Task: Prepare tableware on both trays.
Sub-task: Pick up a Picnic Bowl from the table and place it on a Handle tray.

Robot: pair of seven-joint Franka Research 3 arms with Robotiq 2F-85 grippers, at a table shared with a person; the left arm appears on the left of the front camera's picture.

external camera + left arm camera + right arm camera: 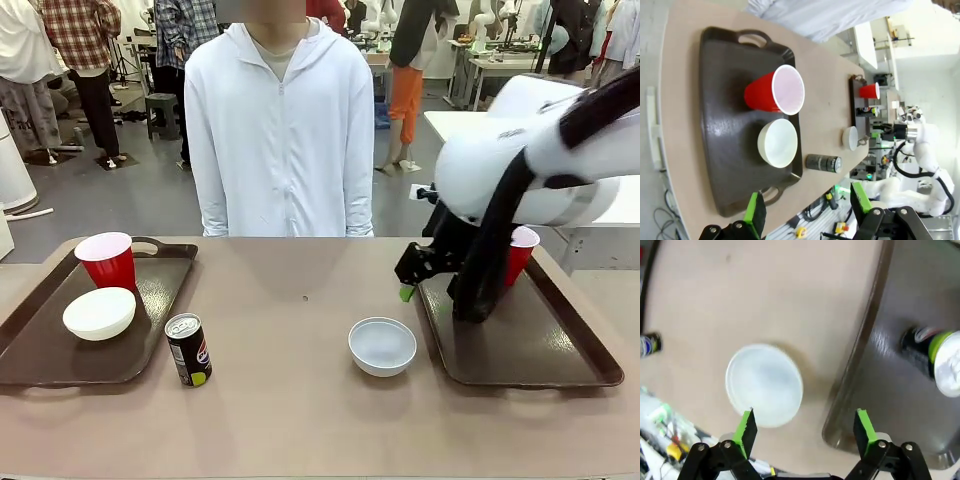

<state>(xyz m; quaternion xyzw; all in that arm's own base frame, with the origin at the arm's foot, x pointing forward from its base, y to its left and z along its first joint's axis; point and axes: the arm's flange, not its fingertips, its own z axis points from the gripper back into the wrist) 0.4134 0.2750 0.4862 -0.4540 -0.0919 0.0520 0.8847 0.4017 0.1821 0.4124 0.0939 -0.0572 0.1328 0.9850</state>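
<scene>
Bowl [382,345] on the tabletop [300,400] beside the right tray [545,355] looks light, stiff, slick; pinch across its rim. Left jaws and right jaws spread, empty.

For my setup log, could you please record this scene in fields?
Left side: dark brown plastic tray holds red plastic cup, round white bowl
Right side: matching brown tray holds second red cup, slim dark drink can
On table: second dark can, second white bowl, both off trays
Grippers: left gripper open; right gripper open, hovering by second white bowl
</scene>
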